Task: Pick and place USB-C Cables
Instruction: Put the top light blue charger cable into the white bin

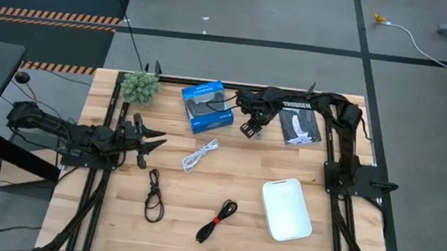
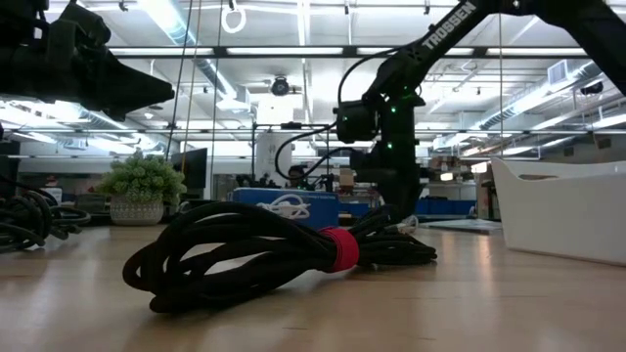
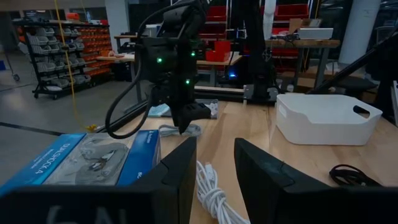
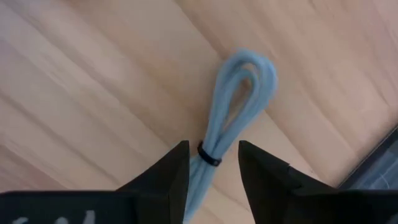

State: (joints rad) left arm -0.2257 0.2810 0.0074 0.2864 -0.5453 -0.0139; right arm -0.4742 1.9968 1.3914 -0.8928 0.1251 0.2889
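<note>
Four cable bundles lie flat on the wooden table. The white one (image 1: 201,154) is in the middle. The dark loop (image 1: 154,195) and the black one with a red tie (image 1: 217,220) lie nearer the front edge. The silvery-grey one (image 4: 239,93) is under my right gripper (image 1: 248,131), beside the blue box. My right gripper (image 4: 213,149) is open and points down, with a finger on either side of this bundle at its dark tie (image 4: 209,155). My left gripper (image 1: 150,142) hovers open at the table's left, pointing toward the white cable (image 3: 211,193).
A blue box (image 1: 207,105) and a black-and-white flat packet (image 1: 299,126) lie near the far edge. A small potted plant (image 1: 139,86) stands at the far left. A white bin (image 1: 286,209) sits front right. Bare wood shows between the cables.
</note>
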